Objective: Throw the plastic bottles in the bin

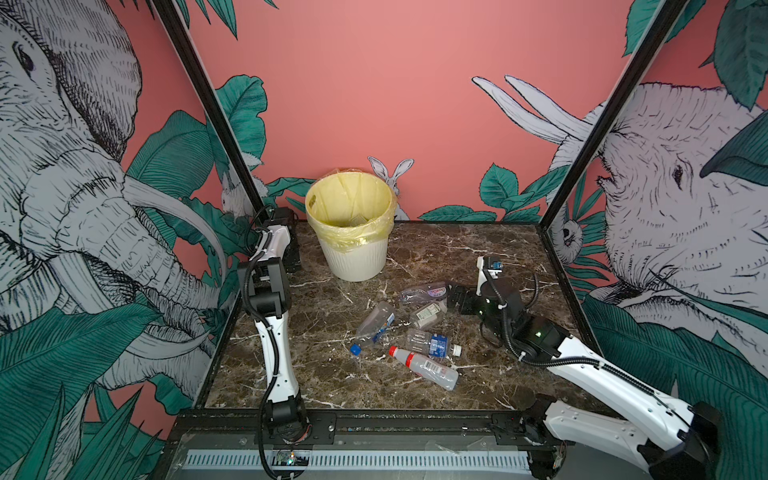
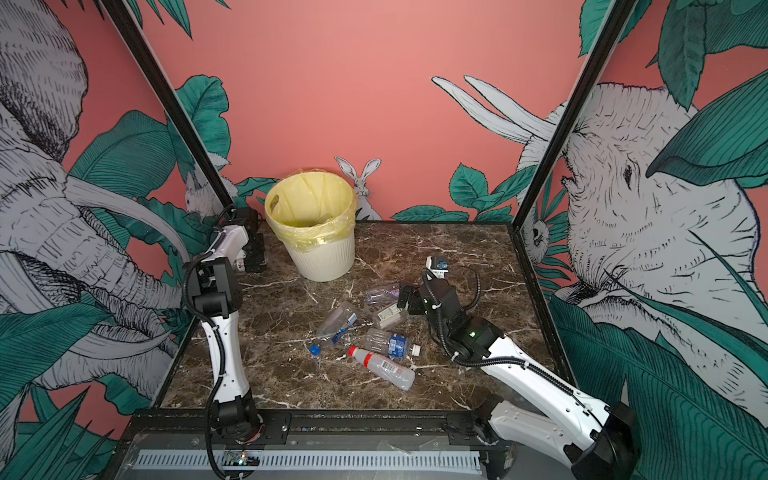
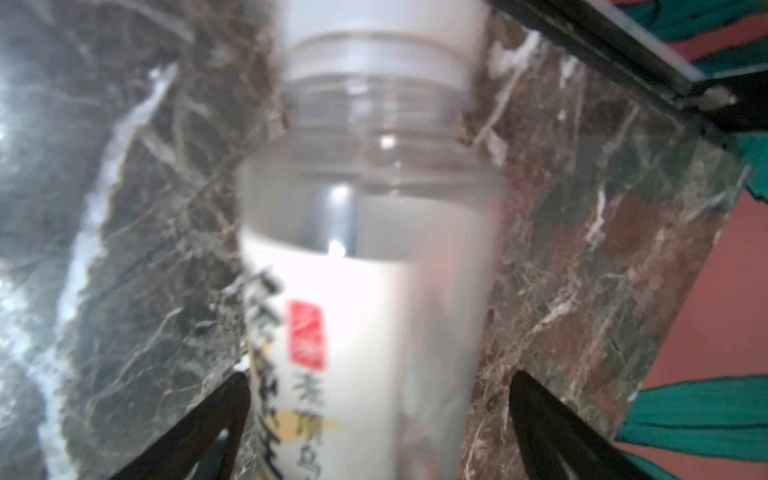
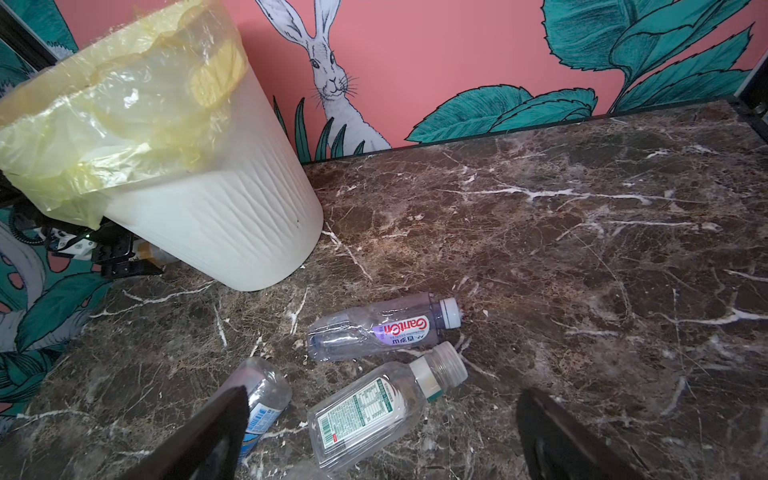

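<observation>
Several plastic bottles lie mid-table in both top views: a purple-labelled one (image 1: 424, 293) (image 4: 382, 328), a green-and-white-labelled one (image 1: 428, 313) (image 4: 365, 415), a blue-capped one (image 1: 374, 326), a white-capped blue-labelled one (image 1: 432, 344) and a red-capped one (image 1: 424, 368). My right gripper (image 1: 453, 297) (image 4: 384, 392) hangs open well above the green-and-white-labelled bottle. The cream bin (image 1: 353, 257) (image 4: 216, 224) with its yellow bag stands at the back. Low beside the bin's left, my left gripper (image 1: 293, 249) (image 3: 380, 378) is open around a white-labelled, white-capped bottle (image 3: 365, 291); one finger (image 3: 237, 399) touches it.
A dark marble table (image 1: 478, 249) is framed by black posts and mural walls. The back-left corner post (image 3: 623, 50) runs close to the left gripper. Something clear lies inside the bin (image 1: 355, 220).
</observation>
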Robot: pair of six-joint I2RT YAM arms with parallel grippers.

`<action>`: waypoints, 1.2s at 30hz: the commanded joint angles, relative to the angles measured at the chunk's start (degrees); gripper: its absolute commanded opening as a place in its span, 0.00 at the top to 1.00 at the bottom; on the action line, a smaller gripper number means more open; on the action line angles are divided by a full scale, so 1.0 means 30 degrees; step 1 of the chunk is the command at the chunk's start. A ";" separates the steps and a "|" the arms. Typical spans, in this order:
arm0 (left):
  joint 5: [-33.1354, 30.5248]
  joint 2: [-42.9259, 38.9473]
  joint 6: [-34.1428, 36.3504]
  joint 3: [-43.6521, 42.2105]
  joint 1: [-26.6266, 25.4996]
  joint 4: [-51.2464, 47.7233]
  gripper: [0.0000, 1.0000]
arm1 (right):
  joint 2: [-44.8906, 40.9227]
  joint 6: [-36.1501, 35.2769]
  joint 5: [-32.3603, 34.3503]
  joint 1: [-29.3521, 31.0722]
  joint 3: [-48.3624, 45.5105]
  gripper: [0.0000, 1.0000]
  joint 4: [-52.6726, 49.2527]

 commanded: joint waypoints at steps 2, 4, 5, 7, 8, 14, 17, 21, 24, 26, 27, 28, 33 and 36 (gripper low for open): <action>-0.0676 -0.0229 -0.1815 -0.0735 0.0210 -0.1390 0.10 | 0.0318 -0.0100 0.0475 -0.0234 0.0665 0.00 0.0558; -0.0412 -0.0073 -0.1813 -0.0922 0.0369 -0.1226 0.17 | 0.0552 -0.0044 0.0416 -0.0304 0.0791 0.00 0.0561; -0.0238 -0.0017 -0.1730 -0.1081 0.0430 -0.1153 0.21 | 0.0670 0.0003 0.0402 -0.0338 0.0850 0.00 0.0576; -0.0068 -0.0138 -0.1488 -0.1539 0.0470 -0.1111 0.31 | 0.0876 0.0153 0.0304 -0.0371 0.0906 0.00 0.0730; -0.0177 -0.0328 -0.1205 -0.1974 0.0479 -0.0875 0.35 | 0.0961 0.0230 0.0201 -0.0360 0.0960 0.00 0.0799; -0.0520 -0.2997 0.1768 -0.5997 0.0435 0.1702 0.42 | 0.1306 0.0357 -0.0513 -0.0393 0.1626 0.01 0.0122; -0.0779 -0.5486 0.3398 -0.9022 0.0245 0.3169 0.46 | 0.1197 -0.0020 0.0246 -0.0397 0.2128 0.01 -0.1904; -0.0741 -0.8684 0.6846 -1.1962 0.0193 0.3599 0.47 | 0.0622 0.0137 0.0047 -0.0416 0.2097 0.00 -0.3440; -0.0101 -1.0753 0.9303 -1.4032 0.0222 0.4097 0.47 | -0.0195 0.0860 -0.0093 -0.0420 0.1544 0.00 -0.4019; 0.0936 -1.1924 1.0779 -1.5328 0.0211 0.4776 0.52 | -0.0682 0.1362 -0.0254 -0.0425 0.1158 0.01 -0.4331; 0.1466 -1.2494 1.1471 -1.5848 0.0201 0.4830 0.54 | -0.0917 0.1600 -0.0305 -0.0420 0.1043 0.01 -0.4643; 0.1948 -1.2906 1.2103 -1.6232 0.0222 0.4808 0.55 | -0.1091 0.1810 -0.0353 -0.0424 0.0912 0.01 -0.4881; 0.4059 -1.5307 1.4538 -1.8297 0.0150 0.4311 0.58 | -0.1921 0.2813 -0.0919 -0.0419 0.0235 0.01 -0.5782; 0.6052 -1.6767 1.6242 -1.9289 0.0159 0.4627 0.70 | -0.2078 0.3127 -0.1519 -0.0423 -0.0220 0.01 -0.5900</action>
